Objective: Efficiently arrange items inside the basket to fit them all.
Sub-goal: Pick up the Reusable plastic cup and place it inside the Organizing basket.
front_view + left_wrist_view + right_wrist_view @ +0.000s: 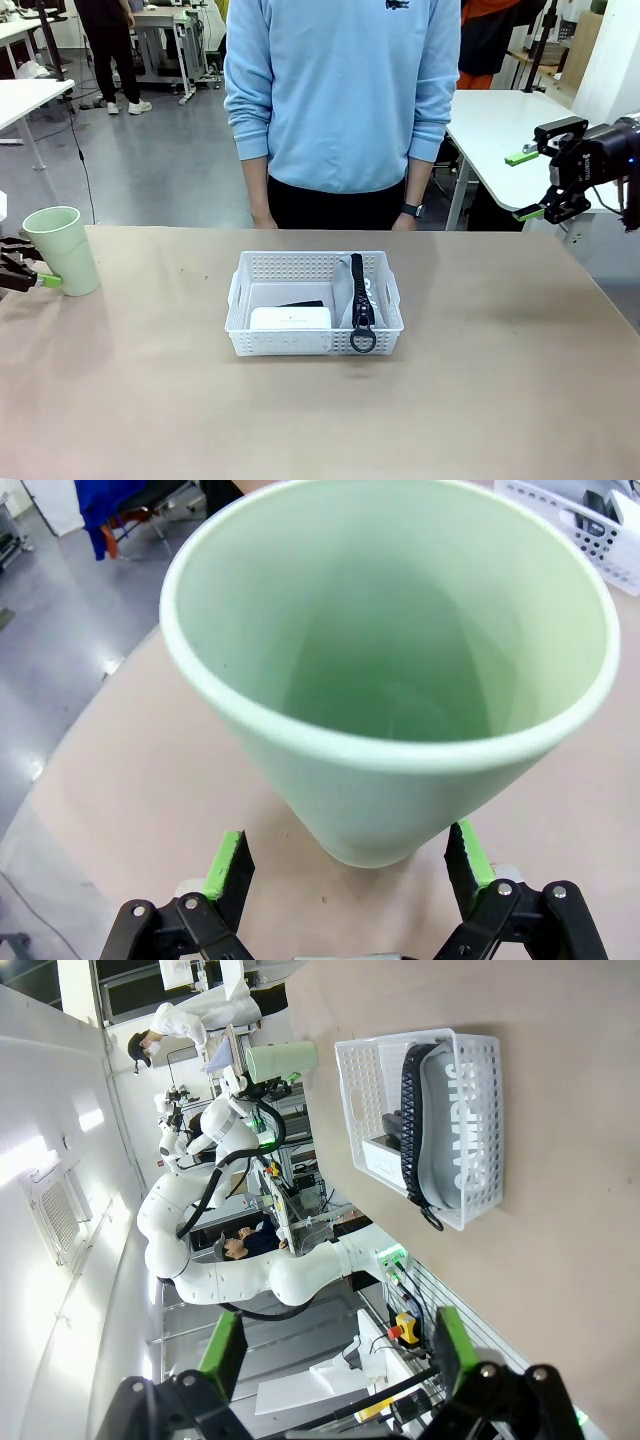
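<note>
My left gripper (345, 865) straddles the cup (390, 670), jaws apart; my right gripper (530, 185) hangs open at three o'clock. Risk — a low grip tips the cup; the basket (315, 343) looks crowded.

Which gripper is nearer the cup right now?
Left. The left gripper has its open fingers either side of the cup base; the right gripper hangs open beyond the table's far right edge.
</note>
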